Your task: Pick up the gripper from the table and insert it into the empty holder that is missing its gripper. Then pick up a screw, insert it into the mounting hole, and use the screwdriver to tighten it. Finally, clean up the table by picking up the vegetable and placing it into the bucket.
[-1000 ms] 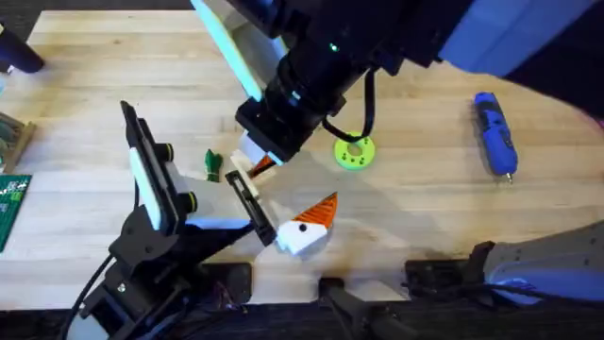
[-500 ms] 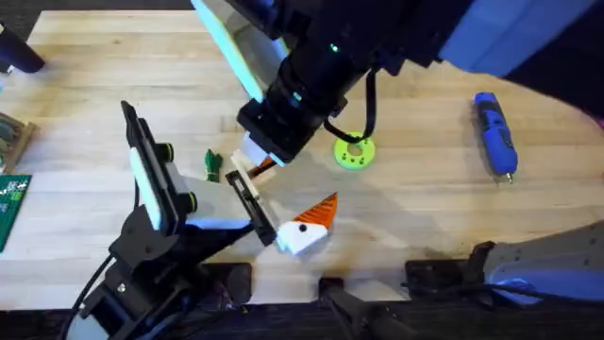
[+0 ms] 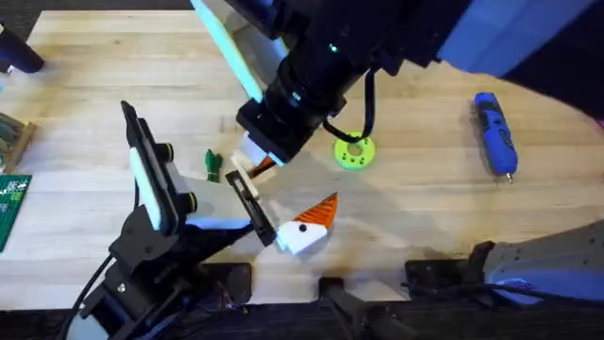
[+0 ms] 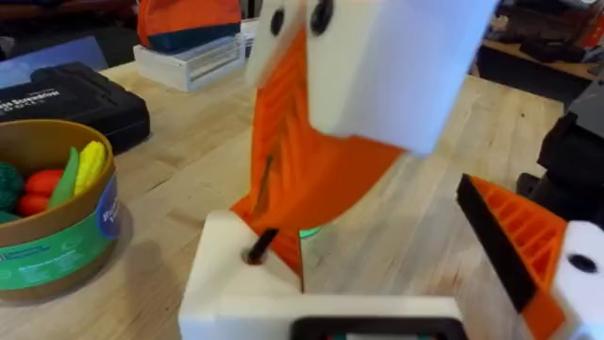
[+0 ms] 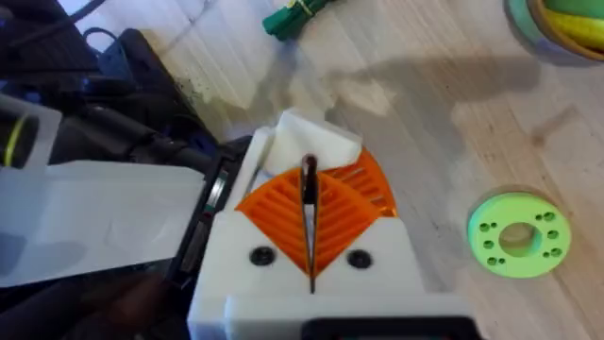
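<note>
Screwdriver (image 3: 494, 134) lying on tabletop (image 3: 415, 212), well apart from right hand (image 5: 310, 210), pads together; left hand (image 3: 304, 227) spread apart.

Lime-green disc with holes (image 3: 354, 151) flat on the wooden table (image 3: 425, 217), mid-table. Black case (image 4: 66, 99) at the far side. Green circuit board (image 3: 11, 210) at the table's left edge.
</note>
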